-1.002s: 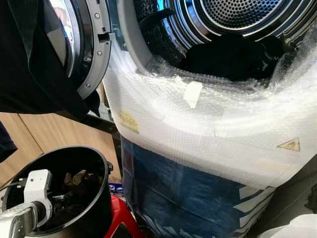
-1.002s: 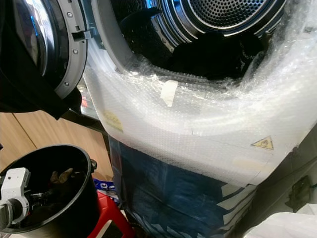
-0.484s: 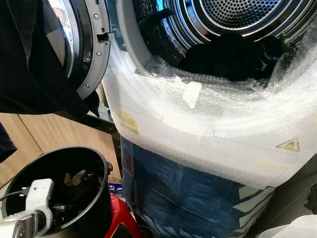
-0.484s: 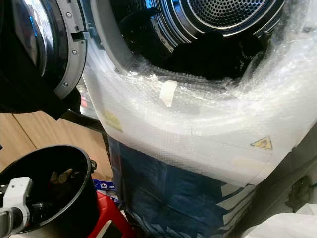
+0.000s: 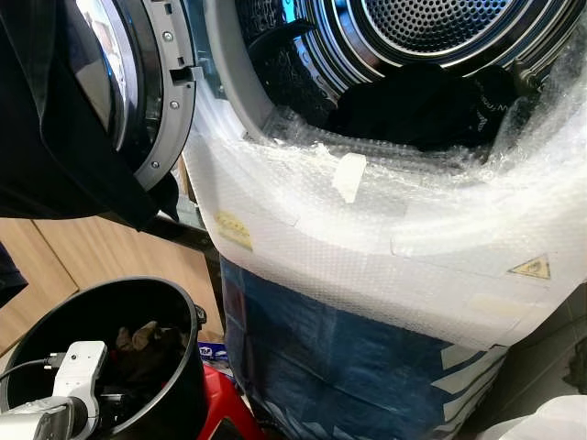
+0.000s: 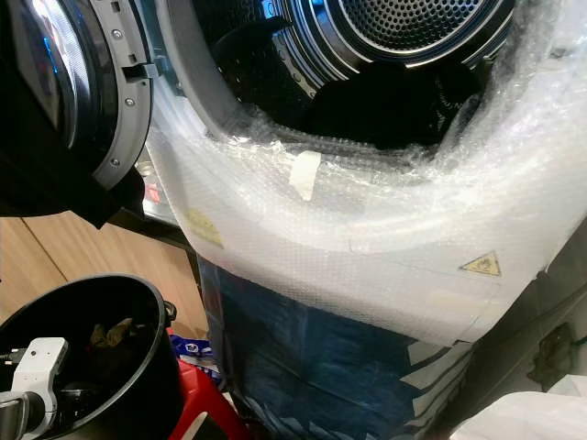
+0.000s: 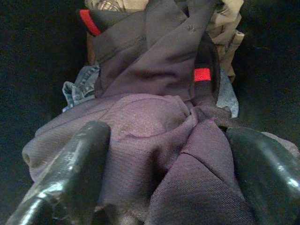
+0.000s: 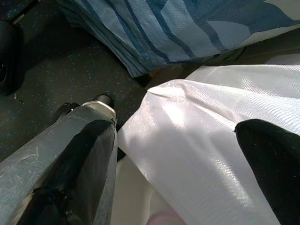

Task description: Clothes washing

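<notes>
The left gripper (image 7: 164,183) has sunk deeper into the black bucket (image 5: 183,316), its open fingers around the purple shirt (image 7: 154,140), ready to grab it for the washer drum (image 5: 431,27); the right gripper (image 8: 178,154) hangs open.

Hardly any wording can be read anywhere. A yellow triangular warning sign (image 5: 533,267) sits on the bubble-wrapped front of the washing machine (image 5: 385,238), and a yellow sticker (image 5: 233,229) lies further left on it, its print too small to make out.
</notes>
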{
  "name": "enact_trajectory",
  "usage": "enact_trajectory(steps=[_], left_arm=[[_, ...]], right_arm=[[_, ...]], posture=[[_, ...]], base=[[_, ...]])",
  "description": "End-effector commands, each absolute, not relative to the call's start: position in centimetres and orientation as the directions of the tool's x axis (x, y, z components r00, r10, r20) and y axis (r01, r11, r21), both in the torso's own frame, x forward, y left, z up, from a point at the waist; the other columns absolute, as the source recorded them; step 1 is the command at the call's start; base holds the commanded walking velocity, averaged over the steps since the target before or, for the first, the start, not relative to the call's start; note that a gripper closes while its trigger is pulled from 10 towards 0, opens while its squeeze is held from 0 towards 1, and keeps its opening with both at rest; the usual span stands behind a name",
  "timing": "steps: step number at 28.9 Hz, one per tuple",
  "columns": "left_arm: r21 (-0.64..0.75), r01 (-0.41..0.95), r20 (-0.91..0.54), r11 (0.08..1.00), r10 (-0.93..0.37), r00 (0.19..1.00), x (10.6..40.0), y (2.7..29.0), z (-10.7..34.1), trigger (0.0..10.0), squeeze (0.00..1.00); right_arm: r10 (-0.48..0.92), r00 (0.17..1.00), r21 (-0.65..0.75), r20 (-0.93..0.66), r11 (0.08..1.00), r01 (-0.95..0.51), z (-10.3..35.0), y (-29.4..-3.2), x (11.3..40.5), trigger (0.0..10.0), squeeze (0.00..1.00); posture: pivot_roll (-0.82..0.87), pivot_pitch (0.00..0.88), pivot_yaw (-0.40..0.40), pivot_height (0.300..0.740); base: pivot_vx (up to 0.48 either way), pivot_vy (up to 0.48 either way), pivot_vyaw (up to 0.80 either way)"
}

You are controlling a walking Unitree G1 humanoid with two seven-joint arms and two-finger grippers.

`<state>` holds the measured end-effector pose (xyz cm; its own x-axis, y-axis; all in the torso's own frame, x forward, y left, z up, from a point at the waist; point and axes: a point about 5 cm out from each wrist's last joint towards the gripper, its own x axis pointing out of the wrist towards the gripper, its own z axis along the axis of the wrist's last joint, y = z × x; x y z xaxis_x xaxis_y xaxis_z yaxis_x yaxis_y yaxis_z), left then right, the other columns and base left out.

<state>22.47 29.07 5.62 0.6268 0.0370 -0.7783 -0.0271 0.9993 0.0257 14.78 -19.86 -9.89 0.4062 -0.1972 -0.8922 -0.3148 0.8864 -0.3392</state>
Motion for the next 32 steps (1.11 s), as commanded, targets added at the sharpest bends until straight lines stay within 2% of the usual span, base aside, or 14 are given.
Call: enact_trajectory(steps=[1, 19, 32], left_arm=[[0.056, -0.029, -0.807, 0.998, 0.063, 0.587, 21.9, 29.6, 5.1, 0.0, 0.00], [0.094, 0.106, -0.807, 0.990, 0.013, 0.591, 21.9, 27.8, 5.5, 0.0, 0.00], [0.108, 0.144, -0.808, 0.984, 0.003, 0.589, 22.0, 27.6, 5.6, 0.0, 0.00]], right_arm=[[-0.193, 0.410, -0.342, -0.892, 0.881, -0.328, -9.8, -19.9, 15.0, 10.0, 0.00], [-0.179, 0.411, -0.336, -0.894, 0.874, -0.351, -9.7, -19.5, 15.4, 10.0, 0.00], [-0.183, 0.415, -0.345, -0.891, 0.868, -0.356, -9.7, -19.6, 15.4, 10.0, 0.00]], posture=[[0.03, 0.000, 0.046, 0.740], [0.06, 0.003, 0.048, 0.740], [0.04, 0.024, 0.043, 0.740]], base=[[0.000, 0.000, 0.00], [0.000, 0.000, 0.00], [0.000, 0.000, 0.00]])
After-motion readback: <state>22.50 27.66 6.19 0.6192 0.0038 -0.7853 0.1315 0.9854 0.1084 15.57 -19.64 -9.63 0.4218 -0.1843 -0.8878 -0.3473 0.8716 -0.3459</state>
